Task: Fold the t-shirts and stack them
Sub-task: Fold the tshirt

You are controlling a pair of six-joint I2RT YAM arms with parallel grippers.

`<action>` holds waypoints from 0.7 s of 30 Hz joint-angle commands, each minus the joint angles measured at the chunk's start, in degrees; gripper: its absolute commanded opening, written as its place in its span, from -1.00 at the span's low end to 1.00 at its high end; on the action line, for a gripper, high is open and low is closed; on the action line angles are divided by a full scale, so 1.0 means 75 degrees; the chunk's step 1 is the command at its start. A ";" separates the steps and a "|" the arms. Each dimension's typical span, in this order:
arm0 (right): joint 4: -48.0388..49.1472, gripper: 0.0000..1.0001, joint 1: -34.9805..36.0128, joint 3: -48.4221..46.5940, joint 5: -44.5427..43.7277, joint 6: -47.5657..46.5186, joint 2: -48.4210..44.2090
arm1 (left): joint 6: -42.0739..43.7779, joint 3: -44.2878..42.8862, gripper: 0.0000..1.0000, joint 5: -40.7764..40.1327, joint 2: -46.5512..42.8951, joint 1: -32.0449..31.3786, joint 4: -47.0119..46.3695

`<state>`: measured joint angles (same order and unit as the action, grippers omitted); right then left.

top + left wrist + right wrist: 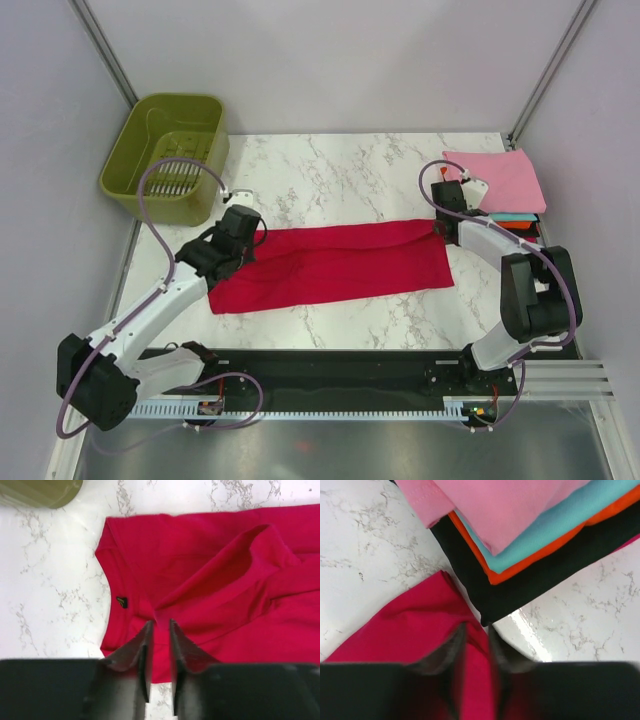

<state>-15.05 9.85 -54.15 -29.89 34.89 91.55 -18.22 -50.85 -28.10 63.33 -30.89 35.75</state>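
Marble table [350,170] | crimson t-shirt [330,265] lies between | left jaws opening above one end | right jaws opening above other, beside folded stack [500,180]

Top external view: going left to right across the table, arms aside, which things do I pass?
Green basket → red shirt laid out lengthwise → stack of folded shirts, pink on top.
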 commanded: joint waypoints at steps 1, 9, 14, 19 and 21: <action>-0.0138 -0.22 -0.0024 0.0118 -0.0420 0.0397 -0.0288 | -0.0512 -0.0098 -0.42 0.0066 -0.0112 -0.0052 0.0447; 0.0529 0.19 -0.0012 0.0798 -0.0049 0.0107 -0.1472 | -0.0724 -0.0334 0.40 0.0030 -0.1142 -0.0381 0.0708; 0.0764 0.14 0.0222 0.0834 0.0271 -0.0199 -0.1706 | -0.1213 -0.0462 0.39 0.0534 -0.0360 -0.0357 0.0660; 0.0963 0.13 0.0328 0.0973 0.1018 -0.0235 -0.1718 | -0.2420 -0.0814 0.33 0.0665 0.0496 -0.0346 0.0472; 0.0987 0.14 0.0316 0.0986 0.1067 -0.0153 -0.1461 | -0.2960 -0.0663 0.32 0.0559 0.0626 -0.0346 0.0052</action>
<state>-9.82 12.19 -47.48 -25.02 34.11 79.99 -31.20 -54.50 -23.73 67.46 -33.52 40.47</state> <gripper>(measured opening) 0.568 0.663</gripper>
